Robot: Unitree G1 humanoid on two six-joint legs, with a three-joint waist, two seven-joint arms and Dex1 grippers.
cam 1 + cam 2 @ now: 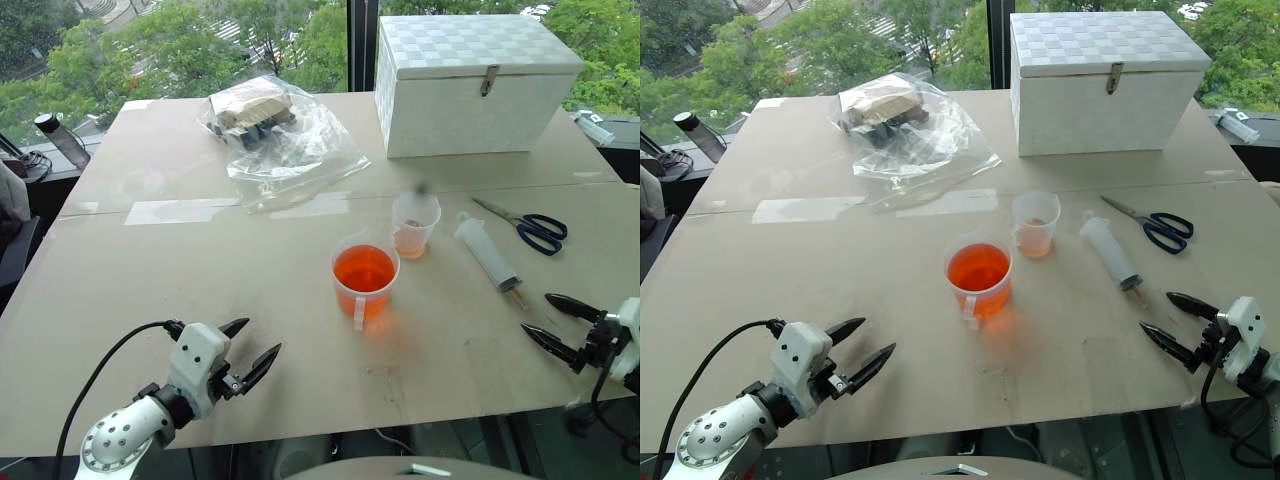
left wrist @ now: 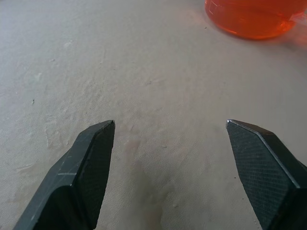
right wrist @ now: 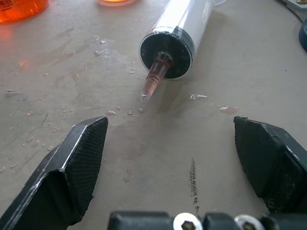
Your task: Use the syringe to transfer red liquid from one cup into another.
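Pre-grasp step: both grippers, left (image 1: pixel 252 348) and right (image 1: pixel 548 318), stand with jaws wide open and empty; syringe (image 1: pixel 487 253) lies on tabletop (image 1: pixel 150 280) at 3 o'clock of the beaker (image 1: pixel 364 277), so the right must close on its barrel next.

The left gripper (image 1: pixel 249 349) hovers low with its black fingers spread wide. The right gripper (image 1: pixel 546 318) is likewise agape, holding nothing.

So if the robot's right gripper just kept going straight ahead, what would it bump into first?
Most likely the syringe. It lies on the table straight ahead of the open right gripper, its orange-stained nozzle pointing back toward the gripper. If the gripper dips slightly, it might touch the table first.
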